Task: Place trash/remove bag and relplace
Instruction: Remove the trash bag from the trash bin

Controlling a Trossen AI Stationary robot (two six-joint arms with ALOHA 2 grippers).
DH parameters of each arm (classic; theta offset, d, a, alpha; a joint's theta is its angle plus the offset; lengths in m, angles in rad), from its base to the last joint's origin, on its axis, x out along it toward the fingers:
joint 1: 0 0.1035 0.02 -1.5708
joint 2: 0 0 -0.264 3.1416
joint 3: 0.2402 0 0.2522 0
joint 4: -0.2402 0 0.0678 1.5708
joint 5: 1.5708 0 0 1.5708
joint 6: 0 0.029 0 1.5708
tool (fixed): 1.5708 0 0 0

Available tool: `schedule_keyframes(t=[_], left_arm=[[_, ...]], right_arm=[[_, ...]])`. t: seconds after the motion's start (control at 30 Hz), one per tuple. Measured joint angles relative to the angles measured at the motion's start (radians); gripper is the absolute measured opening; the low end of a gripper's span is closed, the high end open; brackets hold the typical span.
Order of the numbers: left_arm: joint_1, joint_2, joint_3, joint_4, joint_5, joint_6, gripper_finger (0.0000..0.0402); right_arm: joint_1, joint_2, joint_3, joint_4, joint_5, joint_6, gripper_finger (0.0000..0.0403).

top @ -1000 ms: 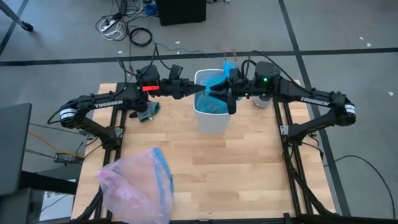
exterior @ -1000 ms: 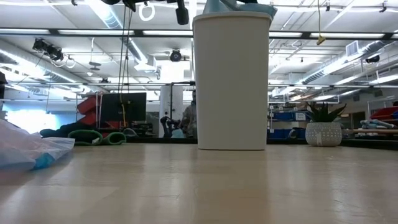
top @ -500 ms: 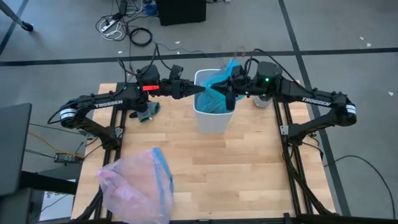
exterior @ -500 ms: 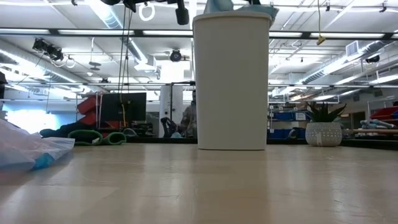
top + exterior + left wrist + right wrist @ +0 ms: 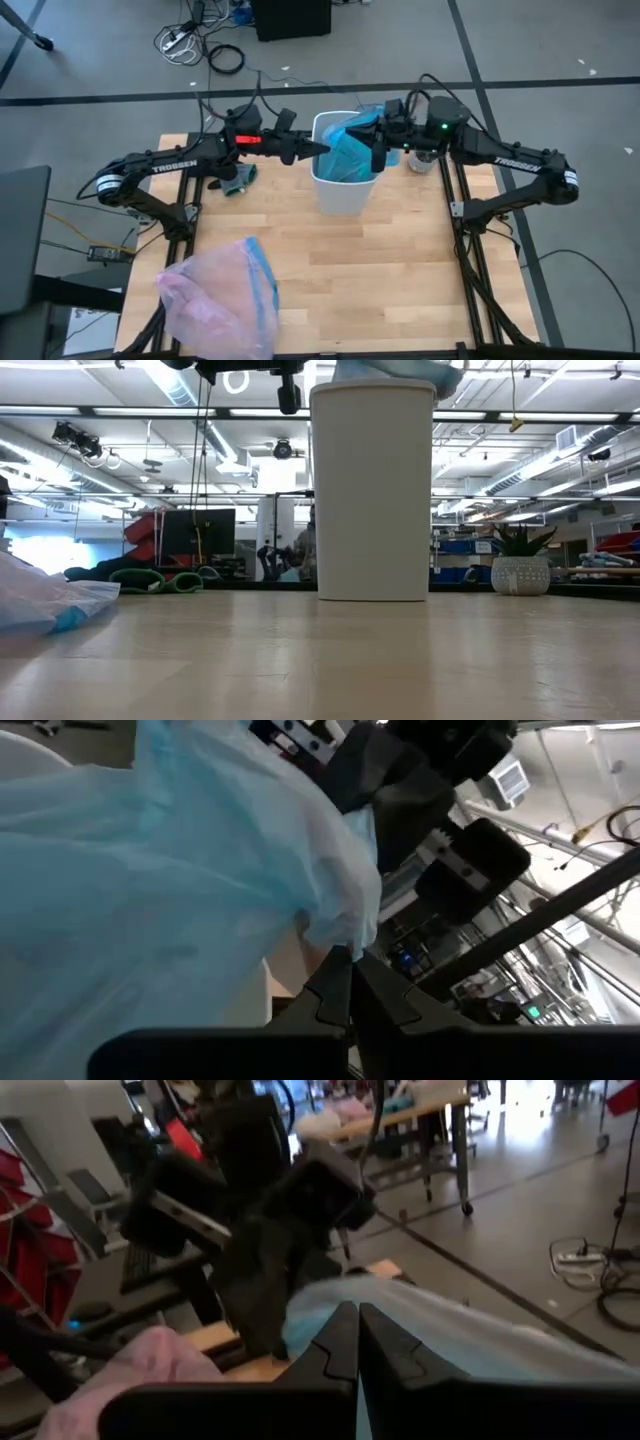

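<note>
At the near left corner of the wooden bench (image 5: pixel 400 260) lies a pale pink bag (image 5: pixel 220 295) with a blue rim band, slumped flat and well apart from everything else; the low view shows its crumpled edge (image 5: pixel 45 605) resting on the bench top.

Farther along, the left arm reaches in from the left side toward the middle of the far edge. The left hand (image 5: pixel 318 149) sits at the left rim of the white bin (image 5: pixel 340 195), its two fingers pressed together with no gap between them. In the left wrist view the closed fingers (image 5: pixel 345 990) pinch a fold of the light-blue bag (image 5: pixel 180 890), which fills most of that picture just ahead of the fingertips.

The white bin stands upright near the far edge of the bench, between the two arms. The light-blue bag (image 5: pixel 348 150) is bunched in and over its mouth, stretched across from one hand to the other. In the low view a bit of blue plastic (image 5: pixel 400 370) pokes above the rim of the bin (image 5: pixel 372 490).

On the right, the right hand (image 5: pixel 380 128) is over the far right rim of the bin, fingers closed tight. The right wrist view shows those fingers (image 5: pixel 350 1345) meeting on the edge of the blue bag (image 5: pixel 450 1330), with the left arm's dark hand beyond it.

Past the bin on the right, a small potted plant (image 5: pixel 518 565) stands at the bench's far edge.
</note>
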Motion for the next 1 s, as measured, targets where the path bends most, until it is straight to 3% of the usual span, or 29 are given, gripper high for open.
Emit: schedule_keyframes(t=[0.3,0.47,0.57,0.7,0.83,1.0], left_arm=[[0.000,0.000,0.000,0.155,-0.005,-0.039,0.0012],[0.000,0.000,0.000,0.176,-0.005,-0.054,0.0012],[0.000,0.000,0.000,0.142,-0.005,-0.053,0.0012],[-0.002,0.000,0.000,0.113,0.005,-0.053,0.0012],[-0.002,0.000,0.000,0.111,0.023,-0.056,0.0012],[-0.002,0.000,0.000,0.111,0.023,-0.058,0.0012]], right_arm=[[0.000,-0.039,0.000,0.004,0.018,0.005,0.0000],[0.002,-0.030,0.000,0.019,-0.084,-0.054,0.0009],[0.017,-0.023,0.000,0.023,-0.113,-0.165,0.0041],[0.024,-0.013,0.000,-0.010,-0.091,-0.299,0.0117],[0.024,0.001,0.000,-0.004,-0.076,-0.330,0.0188],[0.024,0.016,0.000,0.018,-0.079,-0.387,0.0211]])
